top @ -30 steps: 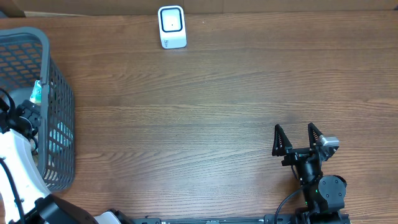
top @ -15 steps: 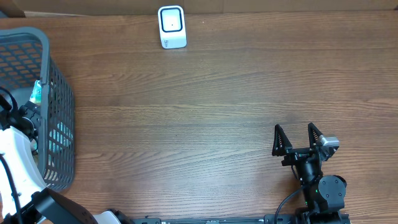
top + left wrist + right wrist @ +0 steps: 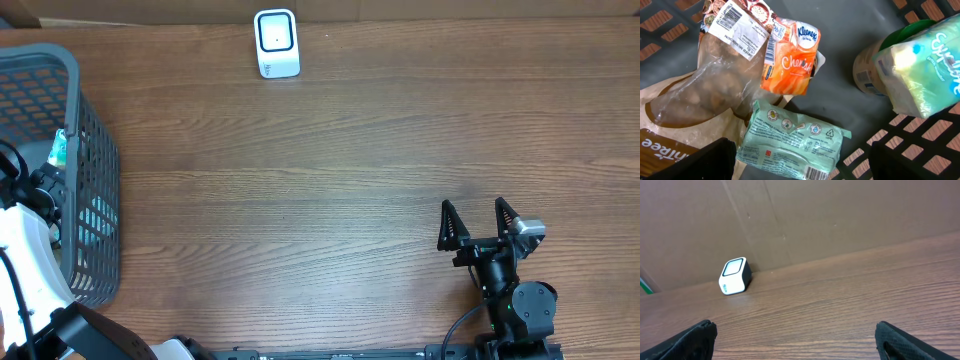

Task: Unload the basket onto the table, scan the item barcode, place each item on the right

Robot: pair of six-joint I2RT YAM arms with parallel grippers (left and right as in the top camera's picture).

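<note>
Although a second has passed, almost nothing has changed: the left gripper [image 3: 807, 161] still hangs inside the basket [image 3: 92, 150] with its fingers wide apart and holding nothing. Only the lower part of its arm has shifted a little. Right below it, between the two fingers, lies a green packet [image 3: 790, 142], with a barcode [image 3: 814, 173] at the edge nearest to the gripper. Just beyond the packet is an orange tissue pack [image 3: 790, 60], and beside that a clear bag [image 3: 715, 85] with a white label. I think the green packet is the item to take, but the descent has not begun, so the task is at its first step. The right gripper [image 3: 473, 212] has not moved; it is also fully open and empty. The scanner [image 3: 276, 43] stands far ahead of it, at the back of the table [image 3: 330, 180].
</note>
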